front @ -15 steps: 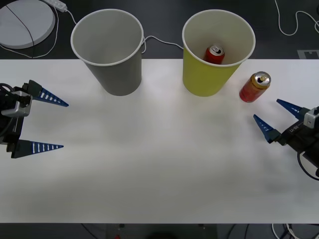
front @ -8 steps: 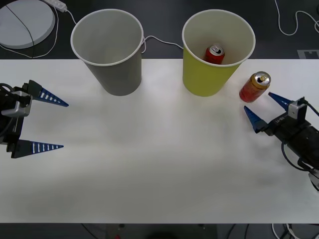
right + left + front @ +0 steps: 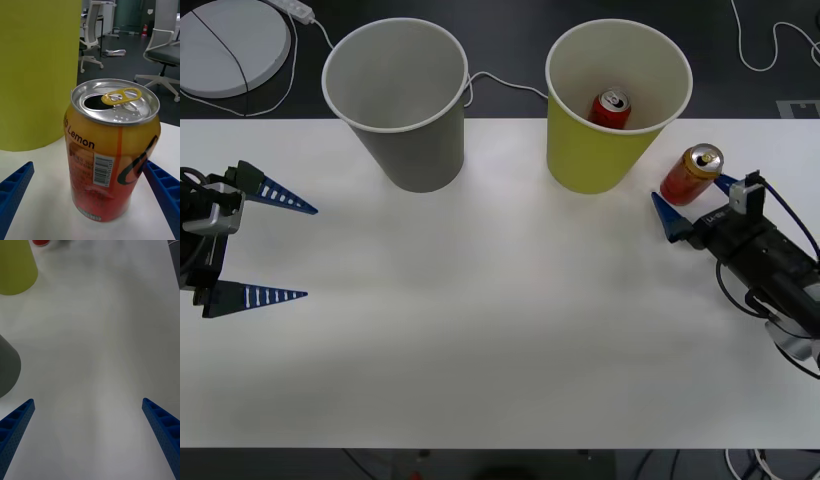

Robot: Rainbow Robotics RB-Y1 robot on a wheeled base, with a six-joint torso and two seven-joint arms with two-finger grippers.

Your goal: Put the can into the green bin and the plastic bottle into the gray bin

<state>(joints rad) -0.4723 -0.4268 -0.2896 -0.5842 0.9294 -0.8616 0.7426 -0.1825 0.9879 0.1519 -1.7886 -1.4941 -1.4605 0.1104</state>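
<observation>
The can (image 3: pixel 692 174), red-orange with a gold top, stands upright on the white table just right of the green bin (image 3: pixel 580 160). My right gripper (image 3: pixel 688 192) is open, one blue finger on each side of the can; in the right wrist view the can (image 3: pixel 112 150) sits between the fingers (image 3: pixel 15 191) without touching them. A red can with a silver top (image 3: pixel 612 108) lies inside the green bin. The gray bin (image 3: pixel 420 160) stands to its left. My left gripper (image 3: pixel 310 252) waits open at the table's left side. The plastic bottle is out of view.
A white round disc (image 3: pixel 230 40) and cables lie on the dark floor behind the table. The table's far edge runs just behind the two bins. Bare tabletop (image 3: pixel 97 337) stretches ahead of the left gripper (image 3: pixel 88 401).
My right gripper has moved forward and left along the table until its open fingers flank the can. The left arm, the bins and the cans have stayed put.
</observation>
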